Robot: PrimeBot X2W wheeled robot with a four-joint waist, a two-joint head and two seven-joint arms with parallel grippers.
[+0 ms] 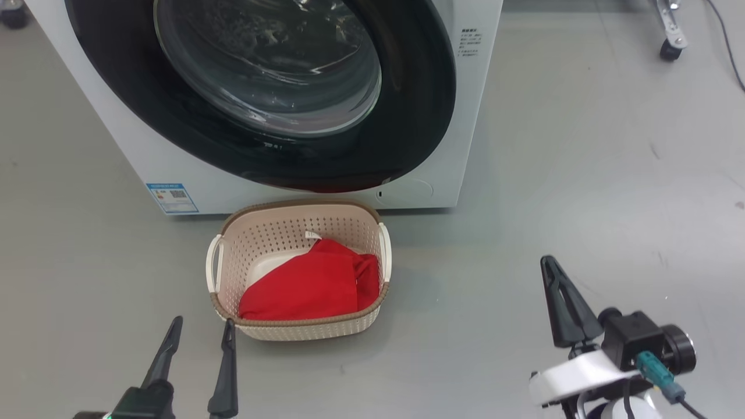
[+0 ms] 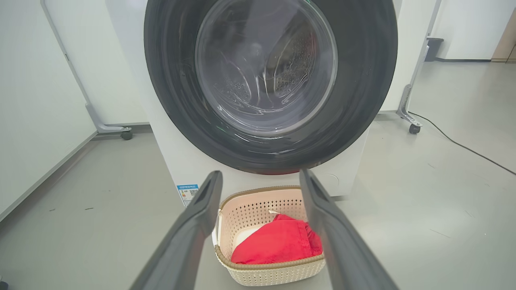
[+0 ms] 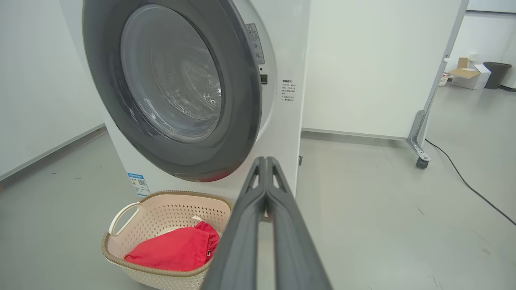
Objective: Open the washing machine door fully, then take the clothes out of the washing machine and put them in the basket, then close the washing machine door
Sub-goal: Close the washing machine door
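Right now the clothes (image 1: 308,285) are lying in the basket (image 1: 302,333) before the washer (image 1: 465,116), left hand (image 1: 204,322) gaping empty, right hand (image 1: 546,262) clenching nothing.

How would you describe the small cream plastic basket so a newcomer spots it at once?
Find the big white front-loading washing machine with its round glossy black door. On the grey floor before it stands the basket, perforated, with brown woven-look rim and two side handles. It alone holds bright red clothes.

Glossy black washing machine door (image 1: 174,116), perforated plastic basket (image 1: 268,233), soft red cloth clothes (image 1: 308,285), smooth grey floor (image 1: 582,203)
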